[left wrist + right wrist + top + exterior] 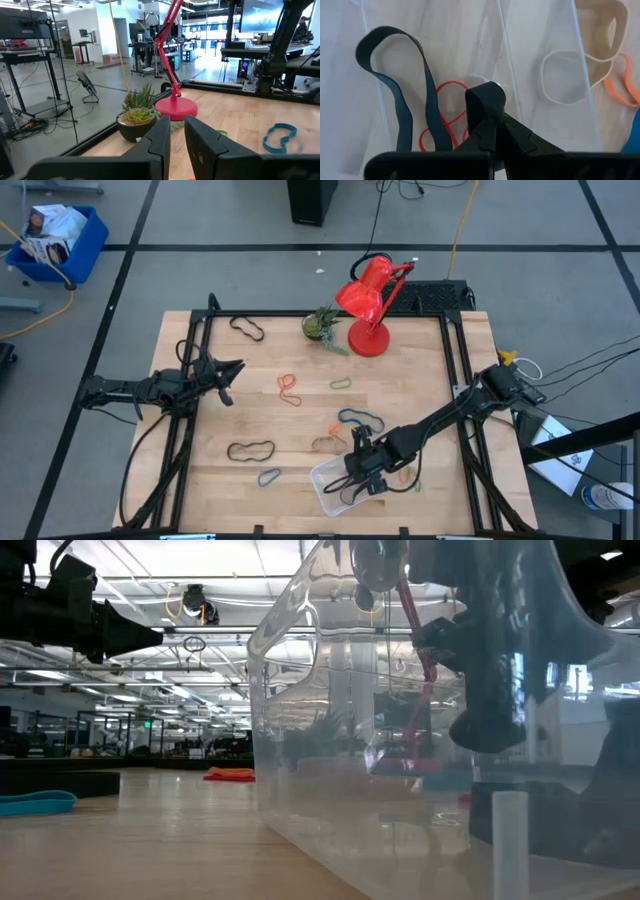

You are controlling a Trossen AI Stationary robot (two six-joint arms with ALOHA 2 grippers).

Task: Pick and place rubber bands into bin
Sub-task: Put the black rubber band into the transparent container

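The clear bin (320, 476) stands near the table's front edge, and its wall fills the low view (300, 740). My right gripper (358, 478) is shut, pointing down into the bin (500, 50). A black rubber band (395, 85) is held in its tips and a red one (447, 122) lies in the bin beside them. More bands lie on the wood: black (250, 450), blue (269, 476), red-orange (289, 388), green (341, 383), blue (360, 420) and tan (325, 444). My left gripper (230, 375) waits at the left, above the table, with a narrow gap between its fingers (176, 145), empty. My right gripper comes into the bin from above with its fingers shut. The black band's lower end (437, 137) runs behind the gripper's own body. A fold of it shows between the fingertips.
A red desk lamp (370, 305) and a small potted plant (322, 325) stand at the table's far edge. Another black band (247, 328) lies at the far left. Tan (605, 30) and orange (620, 85) bands lie just outside the bin's wall. Black rails (455, 380) run along both table sides.
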